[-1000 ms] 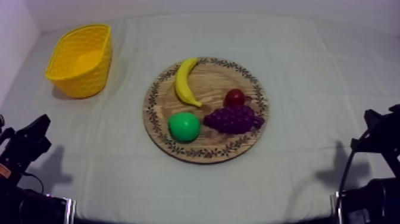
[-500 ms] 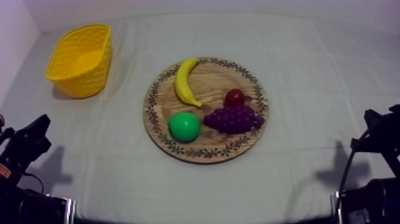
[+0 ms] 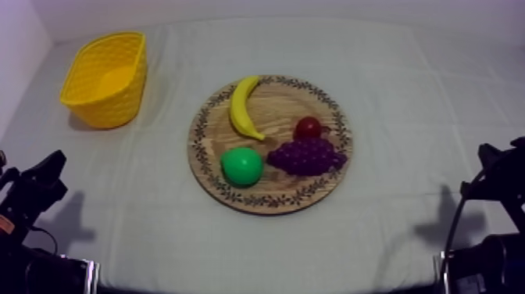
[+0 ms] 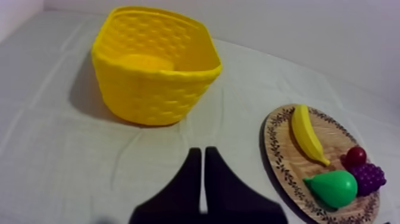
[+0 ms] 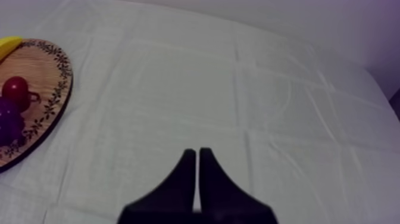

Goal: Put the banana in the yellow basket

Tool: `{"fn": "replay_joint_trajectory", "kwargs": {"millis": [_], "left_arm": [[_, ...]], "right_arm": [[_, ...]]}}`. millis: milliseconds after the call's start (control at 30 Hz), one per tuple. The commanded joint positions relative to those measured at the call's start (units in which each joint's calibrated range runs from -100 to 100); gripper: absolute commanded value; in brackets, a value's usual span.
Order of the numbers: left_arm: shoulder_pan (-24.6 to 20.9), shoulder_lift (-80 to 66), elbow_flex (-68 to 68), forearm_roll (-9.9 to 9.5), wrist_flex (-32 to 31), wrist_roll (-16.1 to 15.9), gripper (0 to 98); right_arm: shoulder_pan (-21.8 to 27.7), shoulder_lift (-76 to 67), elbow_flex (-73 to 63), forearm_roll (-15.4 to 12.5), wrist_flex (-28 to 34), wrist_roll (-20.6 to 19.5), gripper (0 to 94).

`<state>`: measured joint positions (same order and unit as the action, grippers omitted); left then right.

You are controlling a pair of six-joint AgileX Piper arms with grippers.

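The banana [image 3: 244,105] lies on the round wooden board [image 3: 269,202] at its upper left, beside the pear [image 3: 241,166], the grapes [image 3: 306,156] and the small red fruit [image 3: 308,127]. The yellow basket [image 3: 105,78] stands upright at the table's far left. My left gripper [image 3: 48,173] rests low at the left edge, and its wrist view shows it [image 4: 202,154] shut on nothing, short of the basket [image 4: 153,62] and the banana [image 4: 306,134]. My right gripper [image 5: 197,154] is shut on nothing too, over bare cloth beside the board [image 5: 50,95].
Grey-white cloth [image 3: 406,94] covers the table, with open room between board and basket and to the board's right. The right arm [image 3: 492,195] sits low at the right edge. A pale wall rises behind the table.
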<state>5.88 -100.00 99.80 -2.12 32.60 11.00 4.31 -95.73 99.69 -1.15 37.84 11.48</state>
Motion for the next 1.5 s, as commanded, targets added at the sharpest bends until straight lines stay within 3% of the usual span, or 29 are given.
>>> {"fn": "replay_joint_trajectory", "kwargs": {"millis": [0,200,533,967,1300,1467], "left_arm": [[0.02,0.0,-0.02,-0.01,-0.02,-1.71,0.1],[0.29,0.08,-0.41,0.28,-4.05,-5.23,0.1],[1.16,12.72,-14.71,0.53,-4.92,-2.47,0.1],[2.88,39.35,-47.08,-0.91,9.57,3.89,0.1],[8.27,54.88,-61.81,0.11,15.53,5.34,0.1],[11.77,62.49,-68.54,-0.39,19.81,7.07,0.1]], "right_arm": [[0.04,-0.02,-0.03,0.0,-0.01,-0.02,0.3],[0.02,-0.02,-0.03,0.01,-0.01,0.0,0.3],[-0.02,-0.02,-0.03,0.01,-0.01,-0.02,0.3],[-0.02,-0.02,-0.03,0.01,-0.01,-0.03,0.3],[-0.02,-0.02,-0.03,0.01,-0.01,-0.03,0.3],[-0.02,-0.02,-0.03,0.01,-0.01,0.01,0.3]]}}
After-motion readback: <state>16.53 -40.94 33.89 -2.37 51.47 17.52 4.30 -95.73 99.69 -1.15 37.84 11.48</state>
